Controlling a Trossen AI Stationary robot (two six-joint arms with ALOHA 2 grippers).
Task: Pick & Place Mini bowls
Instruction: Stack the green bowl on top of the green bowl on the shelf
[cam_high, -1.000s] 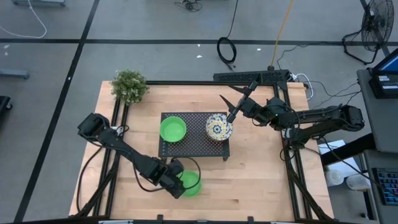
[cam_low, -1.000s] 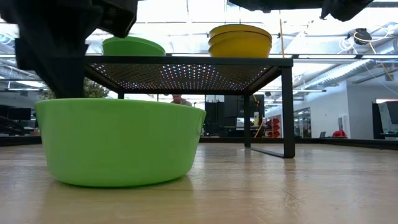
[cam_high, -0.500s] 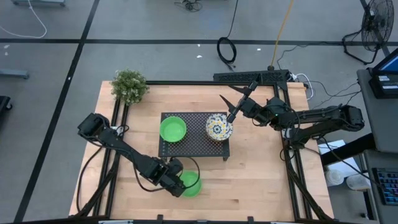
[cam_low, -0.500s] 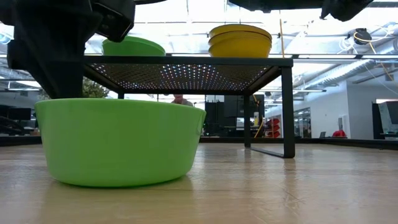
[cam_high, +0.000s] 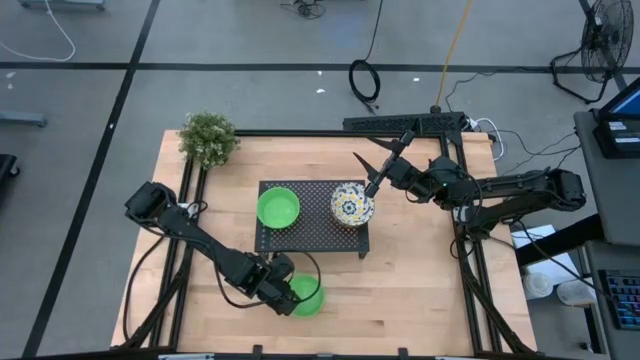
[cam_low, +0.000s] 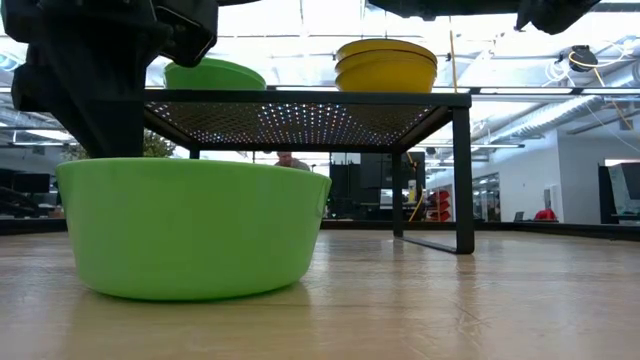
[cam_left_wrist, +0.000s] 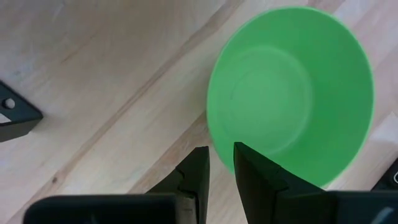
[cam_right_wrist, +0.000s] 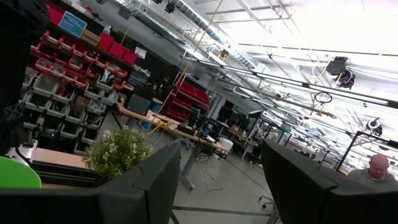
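Green bowl (cam_left_wrist: 292, 93) on wood table (cam_left_wrist: 93, 74); no legible writing.

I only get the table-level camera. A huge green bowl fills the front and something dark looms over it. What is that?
Observer: That's the left claw, poised at the green bowl's rim.
Operator: Are the stacked yellow bowls plain inside?
Observer: No. From above, the top one is a floral bowl, blue and yellow on white.
Operator: Where's the other arm?
Observer: The right claw hangs open beside that floral bowl.
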